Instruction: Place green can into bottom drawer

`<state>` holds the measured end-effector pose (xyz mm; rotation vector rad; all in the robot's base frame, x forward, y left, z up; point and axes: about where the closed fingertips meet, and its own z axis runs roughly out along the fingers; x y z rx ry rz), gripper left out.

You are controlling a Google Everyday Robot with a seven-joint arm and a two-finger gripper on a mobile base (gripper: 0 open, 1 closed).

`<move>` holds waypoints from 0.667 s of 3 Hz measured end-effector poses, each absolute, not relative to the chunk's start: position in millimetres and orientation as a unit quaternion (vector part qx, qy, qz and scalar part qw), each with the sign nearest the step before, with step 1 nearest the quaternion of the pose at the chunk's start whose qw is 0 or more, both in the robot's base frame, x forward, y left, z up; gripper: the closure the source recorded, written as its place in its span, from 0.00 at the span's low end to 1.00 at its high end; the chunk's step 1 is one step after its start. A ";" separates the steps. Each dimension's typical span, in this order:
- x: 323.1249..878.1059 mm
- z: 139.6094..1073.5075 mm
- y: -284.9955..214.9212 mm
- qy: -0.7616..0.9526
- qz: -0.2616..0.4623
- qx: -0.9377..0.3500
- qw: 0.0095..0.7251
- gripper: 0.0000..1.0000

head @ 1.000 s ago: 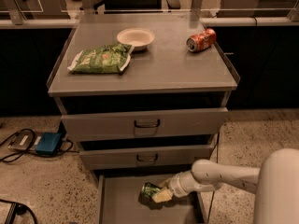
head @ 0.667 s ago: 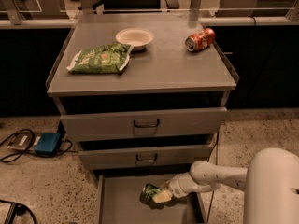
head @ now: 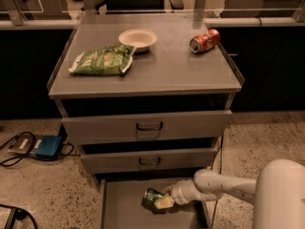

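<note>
The green can (head: 152, 197), shiny and mottled with a slightly crumpled skin, sits tilted inside the bottom drawer (head: 123, 209), over the right-hand half of its flat grey floor. The gripper (head: 160, 201) reaches in from the right on a smooth, rounded white arm (head: 224, 187), and its pale fingers (head: 165, 203) are grasping the can's right side. The drawer is a shallow metal tray pulled well out, with a low left wall; bare floor lies open to the can's left and front, while its right wall is partly hidden behind the arm. Just above it, the front of the middle drawer (head: 114, 161) overhangs the back of the tray, close over the can and gripper. That front and the top drawer (head: 105, 127) are plain grey sheet metal, each with a dark handle. On the matte grey tabletop (head: 167, 73) lie a crinkly green snack bag (head: 102, 61) near the left edge, a round white bowl (head: 137, 38) just behind it, and a red can (head: 204, 41) on its side towards the right rear corner, well apart from the others. The speckled floor (head: 267, 137) holds a blue box (head: 47, 147) with cables, left of the cabinet.
</note>
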<state>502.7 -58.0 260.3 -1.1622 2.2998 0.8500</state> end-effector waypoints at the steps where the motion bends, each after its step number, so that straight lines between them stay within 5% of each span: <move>1: 494.8 232.1 -54.7 0.814 0.310 -0.428 0.241 1.00; 2: 486.5 196.6 -58.7 0.812 0.303 -0.428 0.255 1.00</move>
